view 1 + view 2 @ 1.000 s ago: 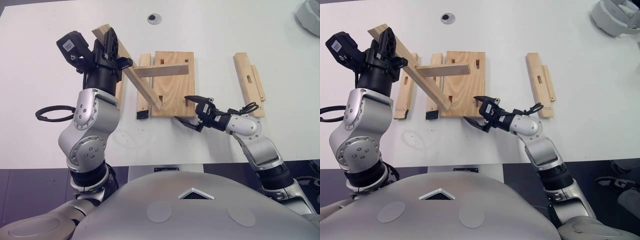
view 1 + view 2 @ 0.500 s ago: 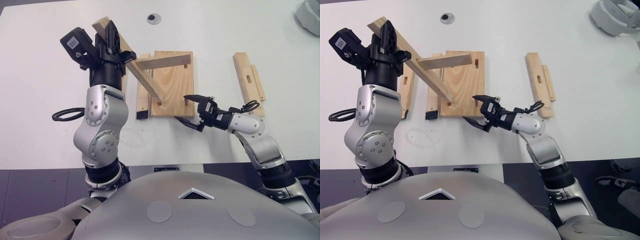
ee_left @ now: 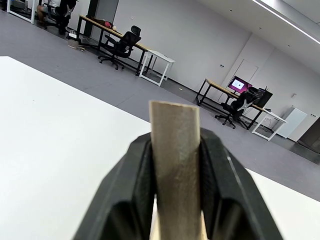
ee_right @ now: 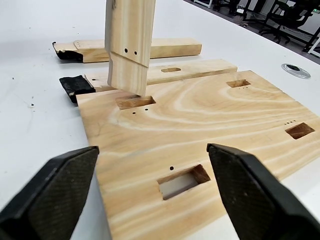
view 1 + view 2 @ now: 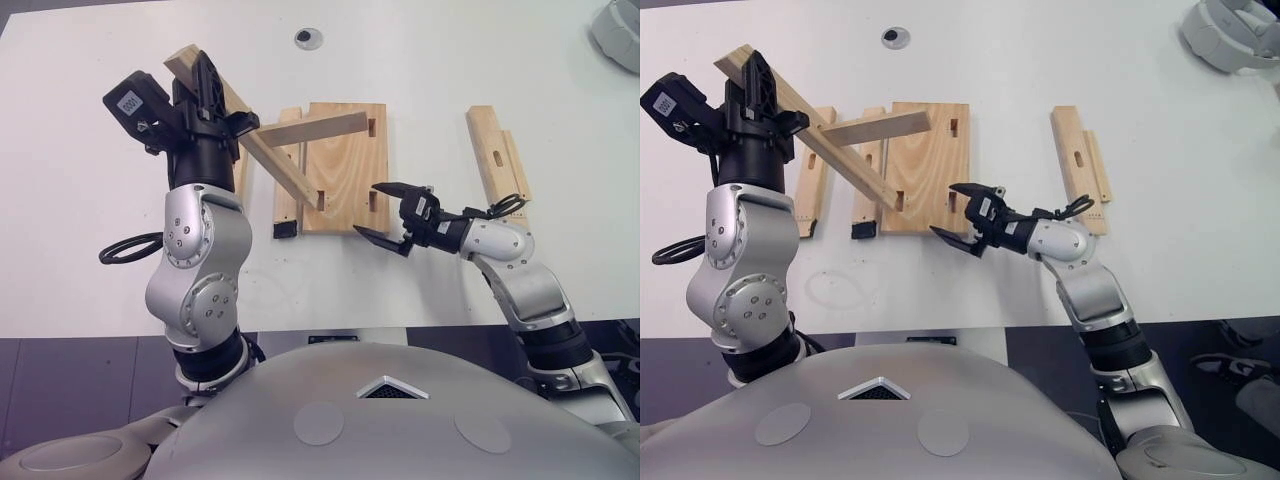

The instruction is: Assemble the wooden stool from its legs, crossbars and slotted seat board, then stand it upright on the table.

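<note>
My left gripper (image 5: 205, 80) is shut on the upper end of a wooden leg (image 5: 275, 160), seen close up as the leg (image 3: 175, 165) between its black fingers (image 3: 132, 190). The leg slants down to the slotted seat board (image 5: 345, 190) and carries a crossbar (image 5: 320, 125) sticking out to the right. Its lower end (image 4: 127, 65) stands at the edge of a slot (image 4: 135, 102); I cannot tell if it is inside. My right gripper (image 5: 385, 212) hangs open at the board's near right corner, touching nothing.
Two spare legs (image 5: 287, 190) with black feet (image 5: 284, 229) lie left of the board. A leg with a crossbar (image 5: 495, 165) lies at the right. A black cable loop (image 5: 125, 248) is near the left arm, a round grommet (image 5: 308, 38) at the back.
My left arm has swung the leg's upper end to the left, tilting the crossbar, while the lower end stayed at the board. The right gripper rose slightly, still open.
</note>
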